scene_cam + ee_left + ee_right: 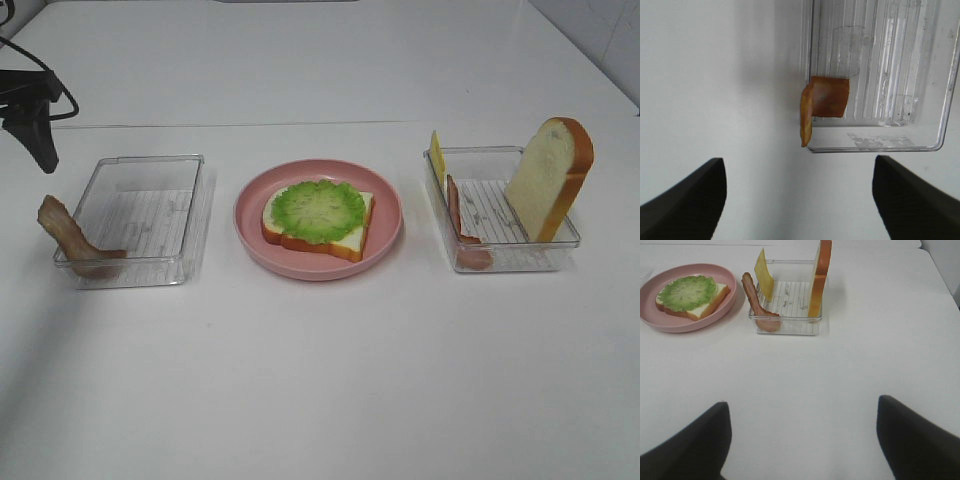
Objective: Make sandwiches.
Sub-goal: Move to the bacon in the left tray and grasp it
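Sandwiches (318, 222) are standing at two layers so far, and I'm reading the table from nine o'clock across. My left gripper (800, 200) is hovering with its jaws spread wide and empty, looking down on the left bacon strip (75, 240). That strip is draping over the seven o'clock corner of the left tray (160, 215) with one end poking outside the rim, so I'm judging it an easy pinch. At centre the pink plate (250, 230) is carrying a bread slice (355, 237) lying flat with the lettuce (318, 208) spread on top, ready for the next layer. At three o'clock of the plate the right tray (490, 210) is propping the cheese square (437, 158), a second bacon strip (458, 212) and the top bread slice (552, 175) on edge against its walls, each offering an edge to grab. My right gripper (802, 440) is facing that tray from its six o'clock side, jaws wide apart, holding nothing.
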{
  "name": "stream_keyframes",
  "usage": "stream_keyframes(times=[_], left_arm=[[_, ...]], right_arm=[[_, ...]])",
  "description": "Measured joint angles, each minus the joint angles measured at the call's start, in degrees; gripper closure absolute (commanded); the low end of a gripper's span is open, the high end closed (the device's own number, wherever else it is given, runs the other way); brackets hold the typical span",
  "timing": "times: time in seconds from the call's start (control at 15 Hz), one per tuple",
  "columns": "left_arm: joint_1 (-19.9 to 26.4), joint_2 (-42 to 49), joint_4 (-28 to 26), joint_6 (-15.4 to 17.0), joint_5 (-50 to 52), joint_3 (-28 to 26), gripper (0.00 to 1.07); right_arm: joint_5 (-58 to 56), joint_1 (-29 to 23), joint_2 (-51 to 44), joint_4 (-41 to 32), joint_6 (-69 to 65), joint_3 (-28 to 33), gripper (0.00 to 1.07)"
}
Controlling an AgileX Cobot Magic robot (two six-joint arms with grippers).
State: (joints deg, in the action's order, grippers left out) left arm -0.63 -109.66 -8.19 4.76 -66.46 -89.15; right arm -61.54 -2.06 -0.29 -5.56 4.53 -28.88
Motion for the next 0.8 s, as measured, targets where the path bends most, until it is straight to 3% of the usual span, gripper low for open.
stream_keyframes(times=[0.2,0.67,0.8], left_arm=[[-0.63,-3.04,-0.29,0.0,0.63,0.0,0.4],[-1.43,-8.14,-0.29,-0.69,2.35,0.0,0.4],[-1.43,-8.77,-0.29,-0.97,2.75,0.0,0.44]], right_arm=[[0.0,0.0,0.0,0.0,0.0,0.0,0.31],[0.0,0.0,0.0,0.0,0.0,0.0,0.31],[0.0,0.0,0.0,0.0,0.0,0.0,0.31]])
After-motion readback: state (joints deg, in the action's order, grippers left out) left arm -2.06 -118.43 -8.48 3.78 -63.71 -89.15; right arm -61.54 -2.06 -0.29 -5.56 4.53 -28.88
